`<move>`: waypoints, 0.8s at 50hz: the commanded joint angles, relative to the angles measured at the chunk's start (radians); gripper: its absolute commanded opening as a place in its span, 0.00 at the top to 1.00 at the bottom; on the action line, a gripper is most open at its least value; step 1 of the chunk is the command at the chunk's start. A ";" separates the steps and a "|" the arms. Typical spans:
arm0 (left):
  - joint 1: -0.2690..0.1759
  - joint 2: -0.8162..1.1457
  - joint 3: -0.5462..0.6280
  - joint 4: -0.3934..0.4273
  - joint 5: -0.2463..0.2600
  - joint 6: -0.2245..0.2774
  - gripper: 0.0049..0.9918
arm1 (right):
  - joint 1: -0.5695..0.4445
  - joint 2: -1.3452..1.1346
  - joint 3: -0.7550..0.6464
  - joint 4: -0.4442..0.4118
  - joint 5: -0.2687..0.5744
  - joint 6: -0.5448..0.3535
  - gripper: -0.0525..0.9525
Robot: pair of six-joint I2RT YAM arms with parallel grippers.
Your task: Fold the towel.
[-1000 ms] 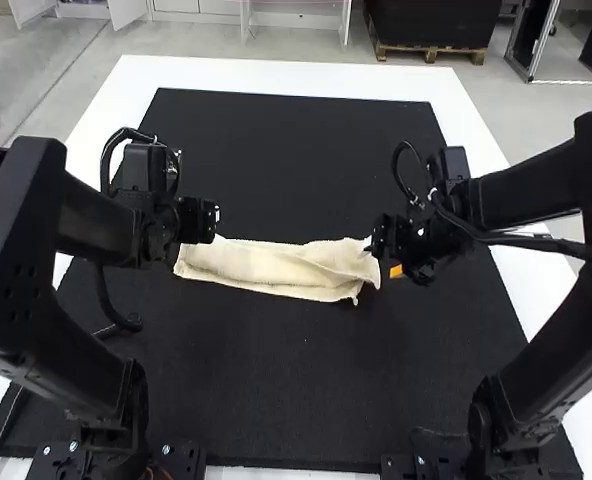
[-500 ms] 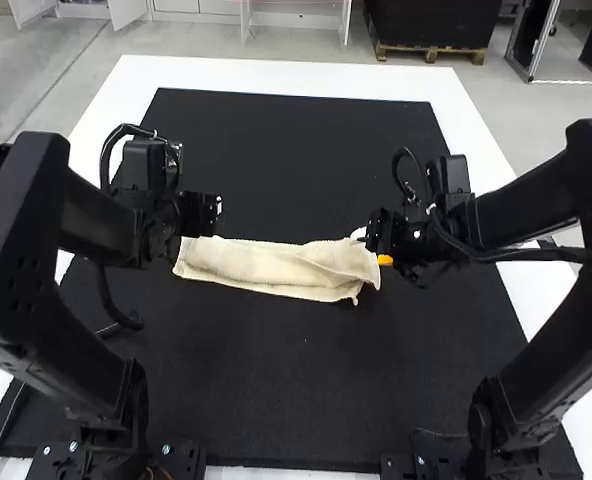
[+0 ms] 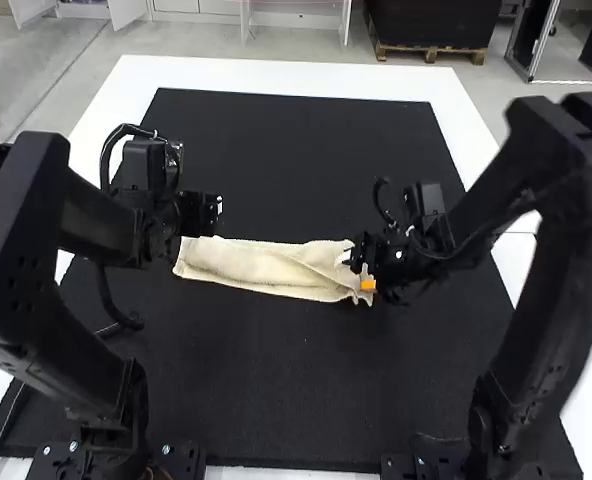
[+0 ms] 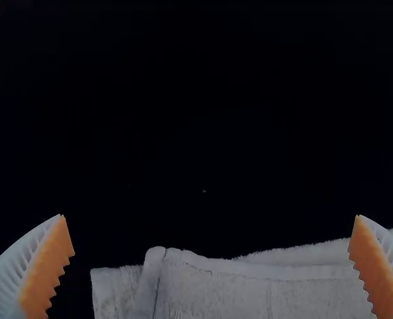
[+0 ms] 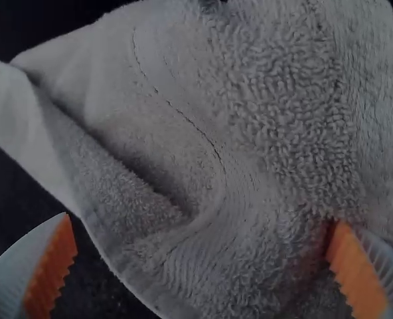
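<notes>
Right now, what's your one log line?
towel: strip, right end rumpled | left gripper: jaws open, left end | right gripper: jaws open, right end

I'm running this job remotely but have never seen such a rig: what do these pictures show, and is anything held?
The machine is two robot arms, the left arm and right arm. The high view looks down from behind them; each wrist view looks past that arm's own fingers.

A pale towel lies in a narrow, layered strip on a black mat over a white table, rumpled near the right arm.

The left end effector is open by one end of it, the right end effector open over the other. Neither appears to grip it.
</notes>
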 commanded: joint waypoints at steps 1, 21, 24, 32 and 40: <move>0.001 0.001 0.017 0.010 0.015 -0.003 0.02 | 0.064 0.148 0.017 0.015 -0.047 0.012 0.04; 0.001 0.001 0.018 0.012 0.040 -0.012 0.02 | 0.047 0.061 0.085 -0.093 -0.070 0.033 0.04; 0.001 0.001 0.018 0.012 0.044 -0.012 0.02 | 0.061 -0.001 0.097 -0.113 -0.068 0.041 0.04; 0.003 0.003 0.017 0.012 0.047 -0.012 0.02 | 0.064 -0.122 0.114 -0.152 -0.044 0.067 0.04; 0.001 0.001 0.015 0.012 0.050 -0.012 0.02 | 0.070 -0.191 0.119 -0.177 -0.028 0.067 0.04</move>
